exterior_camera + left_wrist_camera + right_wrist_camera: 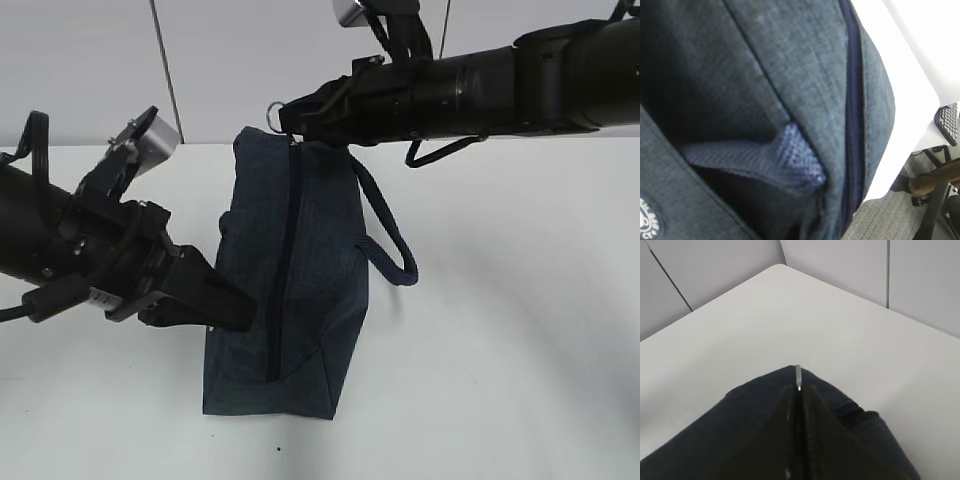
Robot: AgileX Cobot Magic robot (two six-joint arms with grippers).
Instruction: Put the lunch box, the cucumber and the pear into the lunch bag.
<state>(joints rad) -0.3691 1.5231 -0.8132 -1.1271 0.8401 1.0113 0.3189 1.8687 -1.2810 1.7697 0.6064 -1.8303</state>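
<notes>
We see the lunch bag standing upright on the white table, with its zipper running along the middle from the top towards the bottom, and it looks closed along the whole length. The padded loop handle hangs out to the right side of the bag.

The right gripper reaches in from the right at the top of the bag. Its jaws are pressed together, and the silver ring pull sticks out just beyond the fingertips, so we read it as a pinch on this ring. In the right wrist view the two dark fingers meet with no gap, and the thin edge of the ring shows at their tip above the bag fabric.

The left gripper comes from the left and its jaws are closed too. Its tip touches the left side of the bag near the zipper; we cannot tell if fabric is really pinched. The left wrist view shows mostly denim-like fabric, a folded strap and the zipper line.

At the lower left corner of this view there is a round patch with pale letters, but they are cut off and we cannot read them.
</notes>
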